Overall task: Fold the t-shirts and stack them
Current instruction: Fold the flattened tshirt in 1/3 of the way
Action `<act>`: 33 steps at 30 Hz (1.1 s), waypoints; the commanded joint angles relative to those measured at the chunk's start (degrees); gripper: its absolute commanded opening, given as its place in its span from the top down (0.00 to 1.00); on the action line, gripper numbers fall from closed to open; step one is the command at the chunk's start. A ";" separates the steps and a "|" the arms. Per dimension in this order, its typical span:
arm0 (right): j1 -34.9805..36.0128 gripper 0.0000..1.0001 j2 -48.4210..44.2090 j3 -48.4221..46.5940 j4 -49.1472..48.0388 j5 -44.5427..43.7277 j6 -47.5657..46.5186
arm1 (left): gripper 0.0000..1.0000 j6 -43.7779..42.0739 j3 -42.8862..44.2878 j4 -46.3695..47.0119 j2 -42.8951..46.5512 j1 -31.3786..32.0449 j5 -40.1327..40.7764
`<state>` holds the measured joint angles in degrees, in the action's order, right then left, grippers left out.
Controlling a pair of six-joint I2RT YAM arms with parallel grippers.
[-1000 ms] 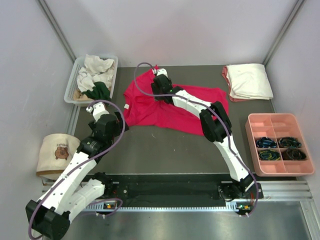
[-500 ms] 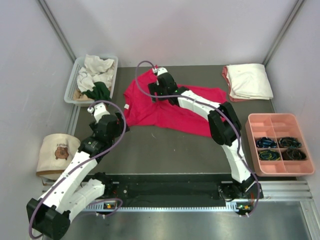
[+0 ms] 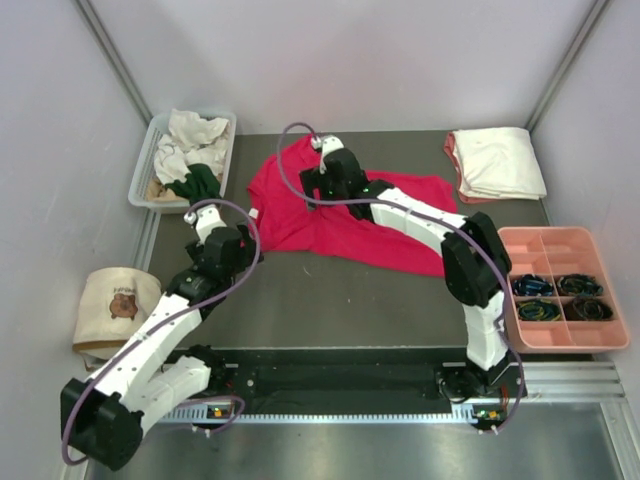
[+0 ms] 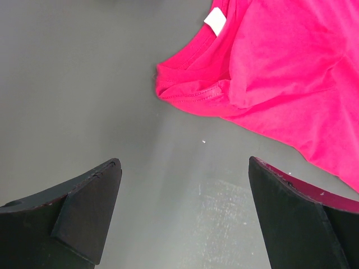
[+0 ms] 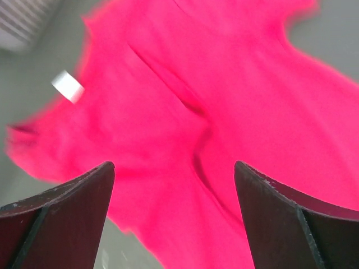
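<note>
Red t-shirt lies spread, rumpled, on dark desk, mid-rear, w/ collar toward left side. White neck label shows inside collar.

R arm reaches out over the shirt. Right gripper wide open above the red cloth, nothing between fingers; wrist view blurred.

L arm bent at left. Left gripper fully open, empty, over bare desk just short of the collar edge.

Far-left corner: white bin w/ crumpled t-shirts, cream-white, dk green, a bit of tan.

Far-right corner: folded t-shirts, cream-white on top of salmon-pink.

Right edge: pink tray, compartments, dark bits in near ones.

Left, off desk: beige bag w/ bear print.
</note>
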<state>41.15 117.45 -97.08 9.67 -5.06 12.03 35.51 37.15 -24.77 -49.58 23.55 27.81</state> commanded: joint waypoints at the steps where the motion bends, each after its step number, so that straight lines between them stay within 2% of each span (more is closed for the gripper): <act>1: 0.16 0.11 -11.70 9.52 -1.32 -10.74 0.89 | 0.01 -2.28 -0.41 8.42 -5.42 0.00 -0.22; 6: -2.37 0.10 -21.46 21.47 4.20 -22.86 5.79 | 0.01 -2.54 1.52 12.28 -12.02 -0.08 2.77; 8: -3.87 0.09 -25.66 27.34 5.09 -24.73 7.82 | 0.01 -2.55 2.23 13.17 -14.13 -0.17 2.77; 16: -17.23 0.08 -37.37 42.66 8.60 -21.31 15.56 | 0.02 -2.37 2.32 15.11 -16.16 -0.35 0.93; 22: -18.20 0.08 -39.31 46.36 16.95 -26.14 20.56 | 0.02 -3.16 2.14 15.19 -16.51 -0.61 0.75; 30: -26.37 0.08 -46.60 56.46 16.69 -19.02 26.02 | 0.01 -4.48 2.32 15.46 -16.86 -2.01 -0.38; 33: -26.82 0.09 -50.20 59.37 17.40 -18.41 27.42 | 0.01 -4.40 2.23 15.98 -17.30 -3.15 -1.70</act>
<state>15.38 72.71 -40.21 26.30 -25.56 35.81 31.90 37.41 -12.34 -66.17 21.89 27.75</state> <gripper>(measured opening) 0.917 0.987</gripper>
